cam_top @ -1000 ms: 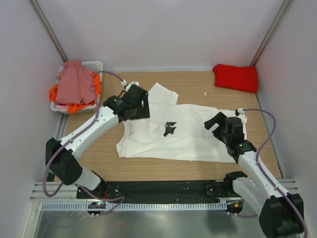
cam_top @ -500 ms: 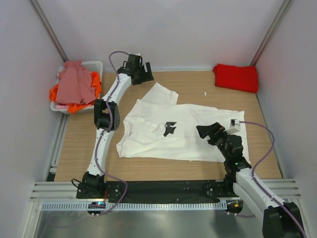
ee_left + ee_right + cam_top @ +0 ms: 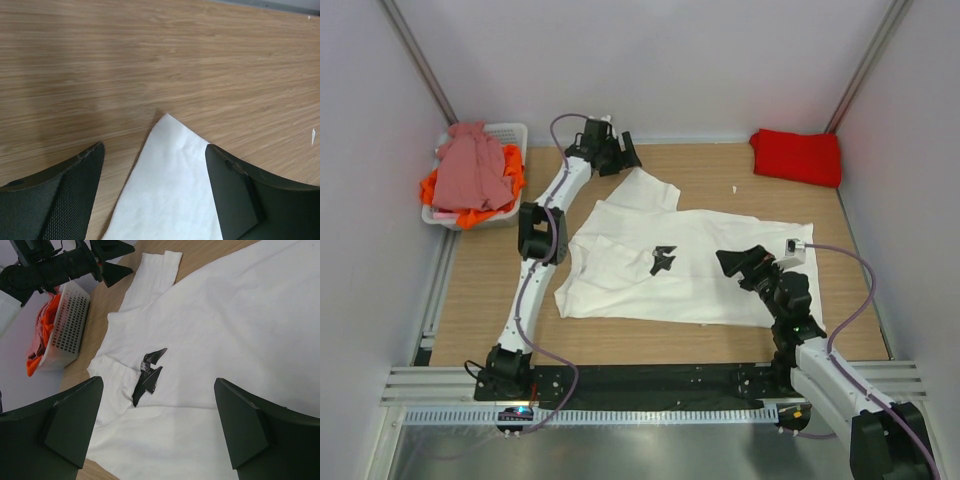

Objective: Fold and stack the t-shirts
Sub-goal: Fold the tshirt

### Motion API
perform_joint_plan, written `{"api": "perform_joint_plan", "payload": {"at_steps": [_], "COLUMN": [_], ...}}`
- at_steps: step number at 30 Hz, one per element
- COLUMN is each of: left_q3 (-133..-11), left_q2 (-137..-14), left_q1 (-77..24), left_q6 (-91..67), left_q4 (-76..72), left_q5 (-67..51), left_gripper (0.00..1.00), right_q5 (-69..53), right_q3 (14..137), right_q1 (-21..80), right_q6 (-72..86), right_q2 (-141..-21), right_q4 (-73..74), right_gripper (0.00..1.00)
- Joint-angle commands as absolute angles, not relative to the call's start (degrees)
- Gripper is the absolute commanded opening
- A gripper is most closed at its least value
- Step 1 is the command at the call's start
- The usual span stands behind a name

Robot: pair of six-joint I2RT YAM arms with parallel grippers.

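here, soft white t-shirt (image 3: 720, 280) on woodgrain table (image 3: 490, 290)

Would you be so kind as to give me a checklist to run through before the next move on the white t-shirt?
1. Left end effector open: ok, jaws spread wide.
2. Sleeve corner lined up between its jaws: ok in the left wrist view.
3. Left fingers touching the cloth: cannot tell.
4. Right end effector open and holding nothing: ok, over the white t-shirt.
5. White t-shirt lying flat: not ok, a flap is folded over beside the black print.
6. Red t-shirt out of the way: ok, lying apart at the far right corner.
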State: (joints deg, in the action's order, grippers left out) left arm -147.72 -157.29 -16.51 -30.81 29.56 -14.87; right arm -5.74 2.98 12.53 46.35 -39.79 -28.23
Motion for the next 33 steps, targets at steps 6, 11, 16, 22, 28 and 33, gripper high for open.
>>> {"api": "perform_joint_plan", "payload": {"at_steps": [6, 11, 16, 22, 28, 33], "left_q3": [-148.89, -148.45, -147.39, -147.22, -146.43, -143.8], "left_q2": [-159.08, -158.91, -158.2, -157.85, -156.98, -153.47], "left_q1": [-18.28, -19.07, -19.07, -19.07, -19.07, -18.99], "left_q6": [-31.28, -29.27, -27.16, -26.02, -25.49, -24.7], "left_q4": [32.96, 34.54, 34.89, 34.72, 34.72, 34.45], "left_q5": [-20.46, -22.06, -23.29, -25.57, -23.74, -20.23], "left_gripper": [0.74, 0.66, 0.51, 0.36, 0.0, 0.0], "right_q5": [-5.71, -5.63, -5.63, -5.71, -5.71, -5.63], "right_q3": [3.69, 3.87, 4.22, 4.57, 4.66, 5.88], "right_q1": [12.83, 12.83, 12.83, 12.83, 12.74, 12.74], "right_q6": [46.41, 46.49, 46.49, 46.41, 46.41, 45.71], "right_q2": [-40.6, -40.87, -41.39, -41.92, -42.36, -43.42], "right_q4": [-31.64, -31.29, -30.94, -30.85, -30.67, -29.89], "right_gripper": [1.0, 1.0, 1.0, 1.0, 1.0, 1.0]}}
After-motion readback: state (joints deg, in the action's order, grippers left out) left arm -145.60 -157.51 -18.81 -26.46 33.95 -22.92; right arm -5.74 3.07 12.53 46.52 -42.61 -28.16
